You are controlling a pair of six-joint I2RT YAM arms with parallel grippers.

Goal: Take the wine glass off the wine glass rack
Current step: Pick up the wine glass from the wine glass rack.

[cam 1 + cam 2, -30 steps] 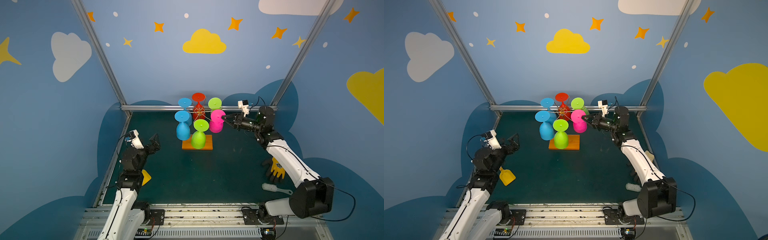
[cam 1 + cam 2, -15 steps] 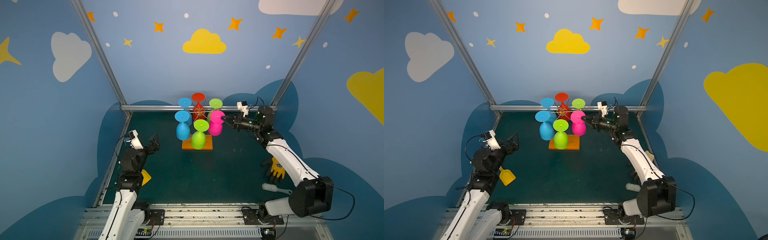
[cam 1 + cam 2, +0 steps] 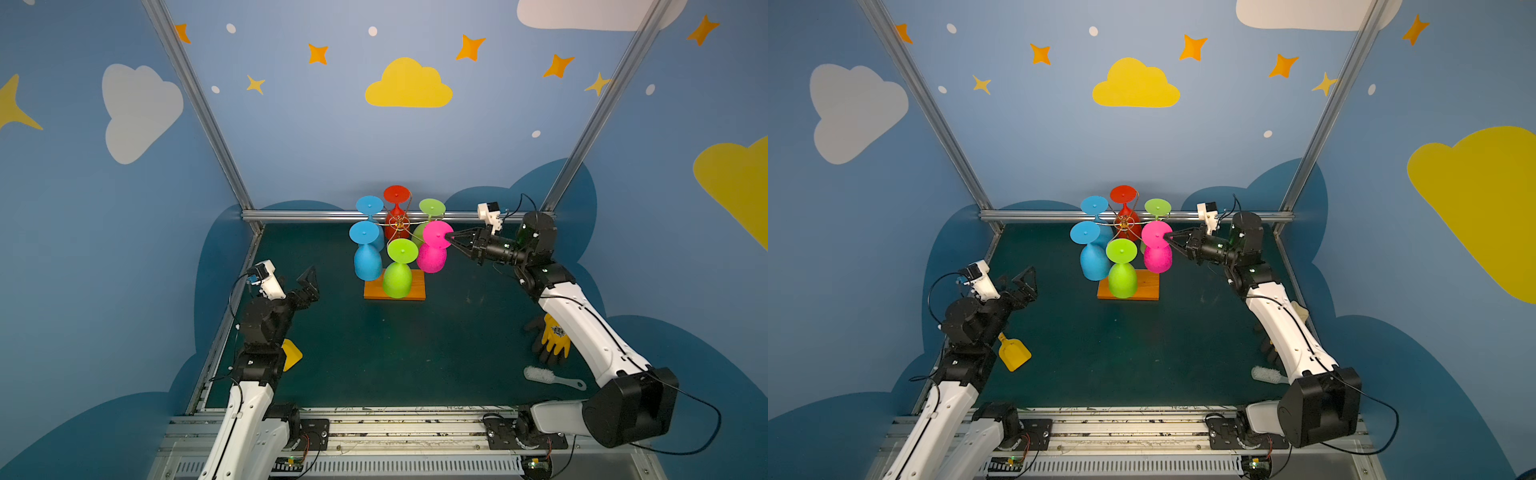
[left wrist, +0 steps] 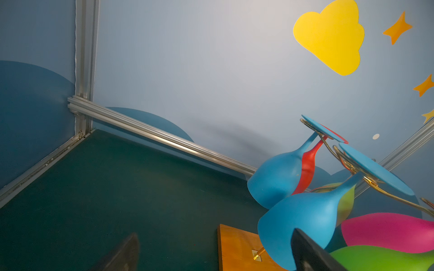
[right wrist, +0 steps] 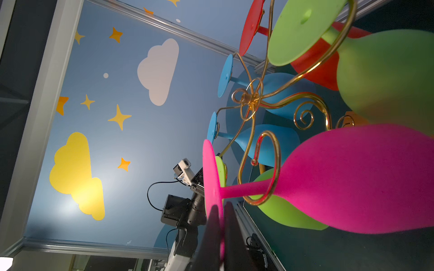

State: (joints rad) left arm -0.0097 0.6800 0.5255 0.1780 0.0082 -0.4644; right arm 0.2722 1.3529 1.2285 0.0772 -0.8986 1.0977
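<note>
The wine glass rack (image 3: 398, 224) is seen at the back middle of the table (image 3: 374, 357), its stem upright and its wooden base (image 3: 1148, 286) flat on the mat. Six glasses are hung from it upside down. The pink wine glass (image 3: 432, 255) is carried on the arm at the rack's right side, towards the right arm. Its long axis is near vertical, with the foot disc up and the bowl mouth down towards the table; a slight lean cannot be ruled out. In the right wrist view its stem (image 5: 246, 188) is seen passing through a gold scroll loop, so it is not yet off the rack.

The right gripper (image 3: 448, 239) is held level and reached in from the right. Its jaws are pinched together on the edge of the pink foot disc (image 5: 210, 178), seen also in a top view (image 3: 1167, 237).

The left gripper (image 3: 307, 286) is parked well apart from the rack at the table's left edge, jaws spread wide with nothing between them. Its fingers (image 4: 305, 253) are seen dark and blurred.

A yellow scoop (image 3: 1014, 353) is noted by the left arm. A glove (image 3: 555, 338) and a brush (image 3: 540, 375) are noted by the right arm.
</note>
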